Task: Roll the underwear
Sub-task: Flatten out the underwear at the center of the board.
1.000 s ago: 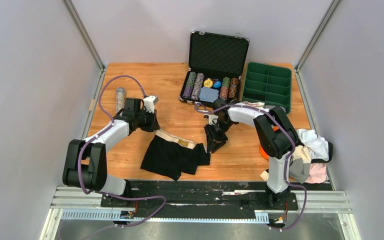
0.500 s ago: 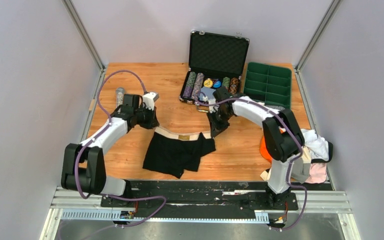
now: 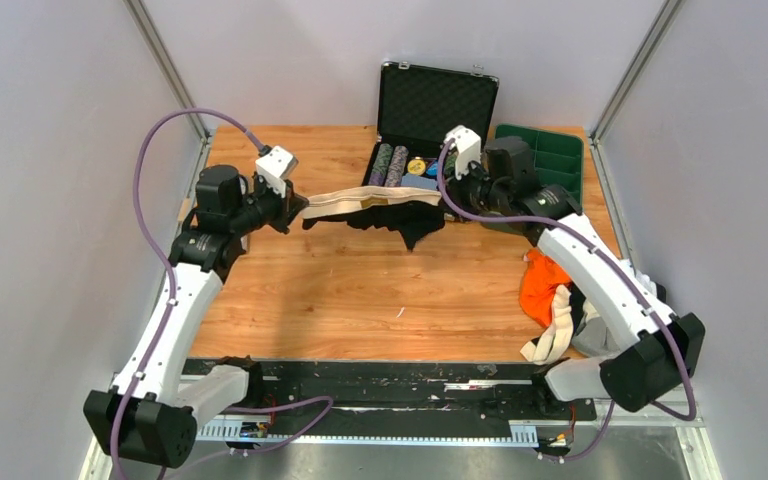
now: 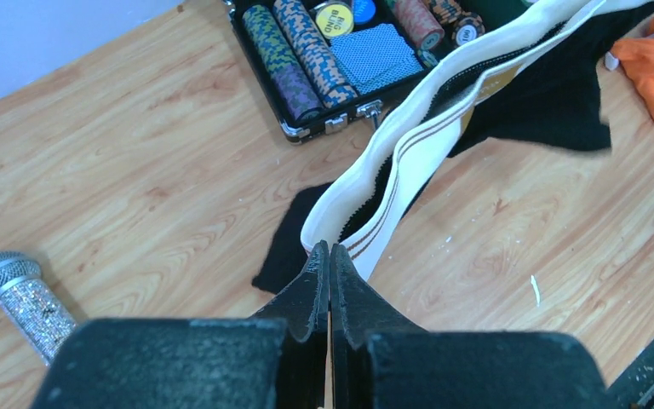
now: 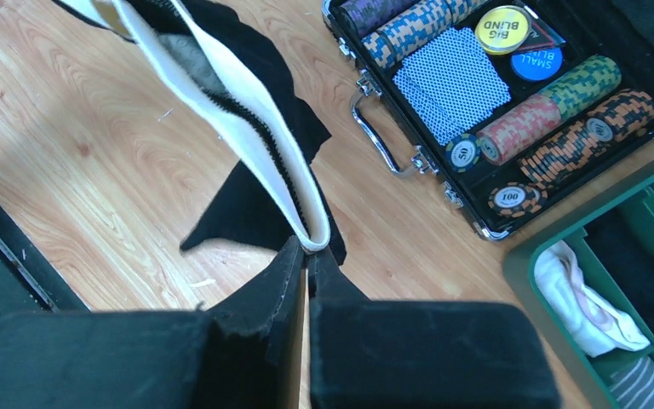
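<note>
L gripper (image 4: pixel 329 249): clamped on waistband (image 4: pixel 359 183), 9 o'clock end.
R gripper (image 5: pixel 306 249): clamped on 3 o'clock end.
Black underwear (image 3: pixel 407 222): strung btwn both.
Chip case (image 3: pixel 436 105): at its 12 o'clock.

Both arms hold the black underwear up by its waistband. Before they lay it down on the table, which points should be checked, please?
1. Left gripper shut on one end of the waistband of the black underwear: ok.
2. Right gripper shut on the other end: ok.
3. Waistband spread between them, not bunched: ok.
4. Legs hanging flat and untwisted: cannot tell.
5. Bare wood of the table on the near side: ok.
6. Cloth clear of the open poker chip case: cannot tell; they overlap in the top view.
</note>
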`<state>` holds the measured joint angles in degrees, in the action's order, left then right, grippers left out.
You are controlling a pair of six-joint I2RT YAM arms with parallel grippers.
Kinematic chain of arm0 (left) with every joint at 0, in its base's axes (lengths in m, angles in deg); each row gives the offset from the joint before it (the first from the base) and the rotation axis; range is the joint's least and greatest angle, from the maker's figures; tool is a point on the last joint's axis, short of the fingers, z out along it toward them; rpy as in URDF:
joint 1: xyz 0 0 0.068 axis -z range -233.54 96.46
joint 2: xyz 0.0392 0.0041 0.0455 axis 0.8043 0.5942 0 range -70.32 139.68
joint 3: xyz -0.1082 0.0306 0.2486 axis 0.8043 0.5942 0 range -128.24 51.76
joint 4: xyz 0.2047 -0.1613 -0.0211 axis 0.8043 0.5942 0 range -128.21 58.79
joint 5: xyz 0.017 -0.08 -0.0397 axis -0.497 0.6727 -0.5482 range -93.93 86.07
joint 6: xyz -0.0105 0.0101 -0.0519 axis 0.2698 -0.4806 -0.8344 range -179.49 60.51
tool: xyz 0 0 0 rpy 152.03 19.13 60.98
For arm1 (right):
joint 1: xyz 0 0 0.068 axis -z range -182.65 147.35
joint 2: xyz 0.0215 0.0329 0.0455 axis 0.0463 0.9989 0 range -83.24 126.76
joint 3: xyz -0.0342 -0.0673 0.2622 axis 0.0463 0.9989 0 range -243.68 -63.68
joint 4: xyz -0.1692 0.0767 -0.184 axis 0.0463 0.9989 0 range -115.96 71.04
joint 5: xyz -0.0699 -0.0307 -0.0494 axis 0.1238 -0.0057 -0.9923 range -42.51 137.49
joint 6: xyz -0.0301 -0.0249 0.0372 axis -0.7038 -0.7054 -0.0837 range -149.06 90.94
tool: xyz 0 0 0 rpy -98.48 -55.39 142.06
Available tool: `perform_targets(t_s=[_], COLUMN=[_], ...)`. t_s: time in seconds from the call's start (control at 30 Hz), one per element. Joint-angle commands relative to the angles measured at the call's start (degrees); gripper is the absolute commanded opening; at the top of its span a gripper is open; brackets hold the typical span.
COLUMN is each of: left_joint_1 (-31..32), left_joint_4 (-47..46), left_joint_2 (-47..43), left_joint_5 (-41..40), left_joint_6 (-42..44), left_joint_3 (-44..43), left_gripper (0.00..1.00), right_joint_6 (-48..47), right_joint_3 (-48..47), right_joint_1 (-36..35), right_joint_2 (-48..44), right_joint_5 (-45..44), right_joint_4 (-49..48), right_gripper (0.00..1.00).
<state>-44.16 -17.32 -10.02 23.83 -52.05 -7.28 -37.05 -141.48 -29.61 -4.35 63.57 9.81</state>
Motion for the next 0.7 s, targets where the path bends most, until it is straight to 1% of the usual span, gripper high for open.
perform_targets(t_s=[0.0,0.2,0.3,0.4,0.5,0.57,0.6,0.67], left_joint_1=[0.0,0.0,0.0,0.0,0.0,0.0,0.0,0.0], left_joint_4=[4.5,8.3,10.8,13.2,14.9,14.2,13.6,11.8], left_joint_2=[-4.0,-9.4,-11.9,-14.1,-13.9,-12.9,-11.6,-8.5], left_joint_5=[0.4,0.5,2.2,3.0,3.6,3.6,3.6,2.9], left_joint_6=[2.5,3.5,3.6,2.2,0.7,-0.9,-2.2,-4.5], left_joint_3=[-2.7,-3.7,-3.5,-2.3,-1.6,-0.8,0.1,1.1], left_gripper=[0.0,0.0,0.0,0.0,0.0,0.0,0.0,0.0], right_joint_6=[-1.7,-1.5,1.3,6.3,9.6,10.7,11.5,12.7], right_joint_3=[2.2,5.4,5.8,6.1,7.7,8.9,9.1,8.9], right_joint_1=[-0.4,-2.1,-3.0,-3.3,-3.2,-3.1,-2.9,-1.2], right_joint_2=[-4.8,-13.7,-17.3,-19.4,-20.2,-19.4,-18.2,-14.5], right_joint_5=[-0.9,0.1,1.9,4.6,7.9,6.3,4.9,4.8], right_joint_4=[-2.1,-2.5,0.0,3.9,6.2,6.3,6.2,6.1], right_gripper=[0.0,0.0,0.0,0.0,0.0,0.0,0.0,0.0])
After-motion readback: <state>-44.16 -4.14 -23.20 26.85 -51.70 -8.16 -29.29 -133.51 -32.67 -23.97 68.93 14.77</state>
